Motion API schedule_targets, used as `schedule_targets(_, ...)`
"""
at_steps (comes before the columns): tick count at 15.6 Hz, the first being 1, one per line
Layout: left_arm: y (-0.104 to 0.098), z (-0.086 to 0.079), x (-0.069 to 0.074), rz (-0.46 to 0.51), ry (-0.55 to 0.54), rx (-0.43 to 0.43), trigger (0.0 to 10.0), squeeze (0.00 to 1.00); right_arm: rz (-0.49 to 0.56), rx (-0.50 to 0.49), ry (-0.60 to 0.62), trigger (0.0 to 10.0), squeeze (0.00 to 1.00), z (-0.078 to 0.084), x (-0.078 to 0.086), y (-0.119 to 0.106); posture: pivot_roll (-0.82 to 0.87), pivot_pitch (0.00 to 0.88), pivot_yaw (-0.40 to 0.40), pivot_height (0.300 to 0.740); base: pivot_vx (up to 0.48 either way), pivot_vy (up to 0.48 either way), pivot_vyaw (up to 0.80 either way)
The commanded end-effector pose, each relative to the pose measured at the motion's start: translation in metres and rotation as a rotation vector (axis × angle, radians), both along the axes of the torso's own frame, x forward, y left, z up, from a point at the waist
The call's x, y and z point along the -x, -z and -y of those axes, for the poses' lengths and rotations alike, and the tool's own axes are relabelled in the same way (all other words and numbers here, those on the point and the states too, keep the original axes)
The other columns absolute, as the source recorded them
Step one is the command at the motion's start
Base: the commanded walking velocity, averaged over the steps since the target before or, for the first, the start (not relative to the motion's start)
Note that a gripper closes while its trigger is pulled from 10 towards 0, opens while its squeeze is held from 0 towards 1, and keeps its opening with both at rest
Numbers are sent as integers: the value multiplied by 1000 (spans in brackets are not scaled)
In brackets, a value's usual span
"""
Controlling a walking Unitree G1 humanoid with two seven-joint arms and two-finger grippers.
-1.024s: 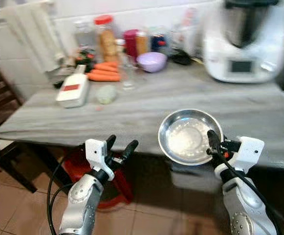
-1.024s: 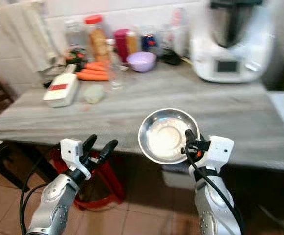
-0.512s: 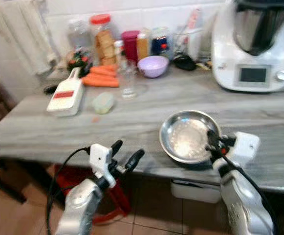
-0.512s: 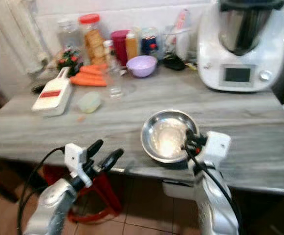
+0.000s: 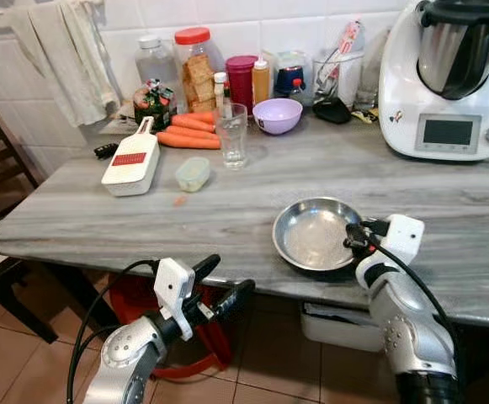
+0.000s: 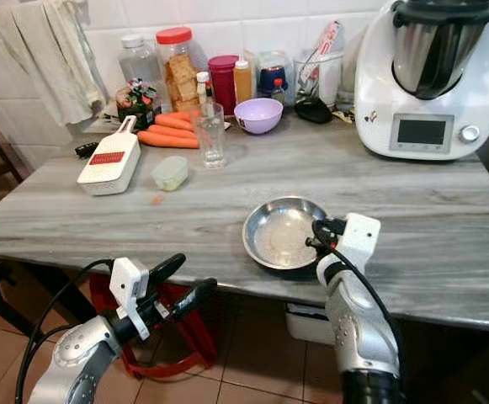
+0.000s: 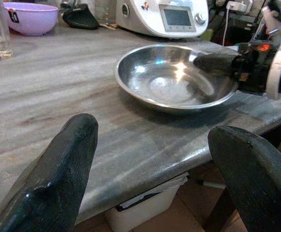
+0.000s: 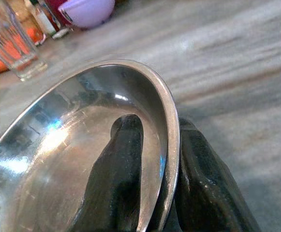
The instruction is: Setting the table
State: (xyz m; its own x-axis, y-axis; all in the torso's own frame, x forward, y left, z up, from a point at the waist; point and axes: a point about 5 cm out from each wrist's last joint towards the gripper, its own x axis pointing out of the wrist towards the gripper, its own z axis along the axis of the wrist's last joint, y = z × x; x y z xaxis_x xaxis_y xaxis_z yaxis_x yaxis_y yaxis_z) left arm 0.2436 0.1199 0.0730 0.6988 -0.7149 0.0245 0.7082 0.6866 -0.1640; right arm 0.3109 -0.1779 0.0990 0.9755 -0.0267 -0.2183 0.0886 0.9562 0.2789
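Note:
A shallow steel bowl point(image 5: 311, 236) rests on the grey marble table point(image 5: 101, 210) near its front edge. My right gripper point(image 5: 351, 239) is shut on the bowl's right rim point(image 8: 171, 145), one finger inside the bowl and one outside. My left gripper point(image 5: 221, 280) is open just in front of the table's front edge, left of the bowl, with nothing between its fingers point(image 7: 58, 174). In the left wrist view the bowl point(image 7: 174, 79) lies ahead on the tabletop with the right gripper point(image 7: 217, 63) on its rim.
At the back stand a drinking glass point(image 5: 231, 135), a purple bowl point(image 5: 277, 115), carrots point(image 5: 189, 135), jars point(image 5: 195, 61), a white grater point(image 5: 131, 162), a small lidded tub point(image 5: 193, 173) and a large white kitchen machine point(image 5: 446, 80). A dark chair point(image 5: 0, 185) stands left; a red stool point(image 5: 194, 337) sits under the table.
The camera has moved closer and the picture has sharpened. The bowl, held above the table's edge before, now sits lower on the tabletop, still in my right gripper. The left gripper stays open.

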Motion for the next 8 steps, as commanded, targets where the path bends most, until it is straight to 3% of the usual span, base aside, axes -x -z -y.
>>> schedule_targets(1,-3,-2,0,8,-5,-3,10000,0,0,-24,-13,10000,0,-7,-7,-4,-41,0,93,740,0,0,0)
schedule_targets(3,-2,-2,1,2,6,-5,10000,0,-19,-55,-7,10000,0,-9,-11,-1,-39,0,92,740,0,0,0)
schedule_targets(4,-2,-2,1,0,10,-9,10000,0,-26,-70,-7,10000,231,-11,-13,-1,-39,0,92,740,0,0,0)
schedule_targets(5,-1,-3,1,-1,20,-26,10000,0,-25,-75,-9,10000,1000,-14,-16,-1,-39,0,94,740,0,0,0)
schedule_targets(8,1,-5,0,11,12,-53,10000,0,-29,-93,-13,10000,1000,-21,-19,2,-39,0,103,740,0,0,0)
